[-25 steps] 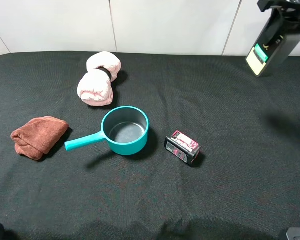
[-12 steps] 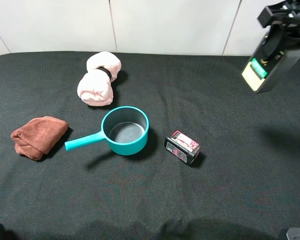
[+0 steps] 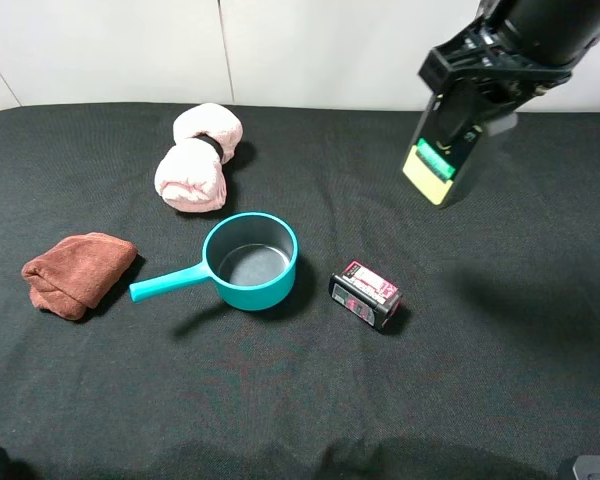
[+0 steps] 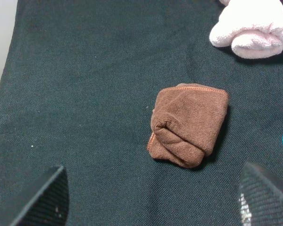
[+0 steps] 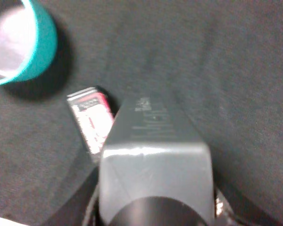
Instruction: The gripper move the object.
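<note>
The right gripper (image 3: 477,82) hangs above the far right part of the black-covered table (image 3: 500,380), its fingers pinched on the upper end of the pump bottle (image 3: 448,152). The bottle is off the surface and tilted, with its yellow-green label end lower and toward the left. It hangs to the right of the black-and-pink box (image 3: 366,294) and farther back; the right wrist view shows the box and the rim of the teal saucepan (image 3: 250,260) beyond the grey body of the bottle. The saucepan stands near the middle of the table, just left of the box, with its handle pointing left and nearer. A rolled pink towel (image 3: 198,158) lies farther back on the left. A folded brown cloth (image 3: 77,272) lies at the left edge. The left gripper (image 4: 153,201) hovers near that cloth with its fingers (image 4: 43,197) spread wide and holds nothing.
</note>
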Available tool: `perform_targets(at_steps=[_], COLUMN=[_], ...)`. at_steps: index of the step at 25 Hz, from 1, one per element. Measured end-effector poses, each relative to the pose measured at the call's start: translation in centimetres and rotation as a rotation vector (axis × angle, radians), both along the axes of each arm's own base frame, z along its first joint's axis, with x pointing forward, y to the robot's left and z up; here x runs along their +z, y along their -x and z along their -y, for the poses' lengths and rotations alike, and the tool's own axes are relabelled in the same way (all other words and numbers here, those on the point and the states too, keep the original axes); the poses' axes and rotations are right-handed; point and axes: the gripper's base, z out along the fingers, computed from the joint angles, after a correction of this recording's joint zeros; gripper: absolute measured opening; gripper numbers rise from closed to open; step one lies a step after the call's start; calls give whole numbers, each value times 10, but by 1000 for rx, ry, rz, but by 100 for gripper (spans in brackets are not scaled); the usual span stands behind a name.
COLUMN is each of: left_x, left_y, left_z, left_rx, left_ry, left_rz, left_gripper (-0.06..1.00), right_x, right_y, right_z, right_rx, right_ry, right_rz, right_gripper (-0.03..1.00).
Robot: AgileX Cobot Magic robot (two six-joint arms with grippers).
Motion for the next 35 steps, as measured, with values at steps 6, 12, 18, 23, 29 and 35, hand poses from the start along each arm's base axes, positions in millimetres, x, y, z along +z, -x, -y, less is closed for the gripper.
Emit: perform_targets(at_steps=[6, 12, 18, 23, 29, 35], left_x=[0, 0, 0, 0, 0, 0], left_y=[0, 0, 0, 0, 0, 0], left_z=[0, 0, 0, 0, 0, 0], left_rx=[0, 0, 0, 0, 0, 0], left_ry=[-1, -1, -1, -1, -1, -1], left_rz=[0, 0, 0, 0, 0, 0], left_gripper=[77, 77, 77, 77, 77, 77], right_x=[1, -18, -30, -25, -25, -37], right_y=[12, 5, -8, -20, -42, -61], right_z=[-24, -44, -60, -78, -108, -136], right_rx=[61, 91, 125, 176, 240, 298], right_ry=[-22, -47, -81, -84, -85, -87], right_rz=[35, 0, -18, 27, 78, 78], right_gripper=[30, 30, 30, 30, 30, 30])
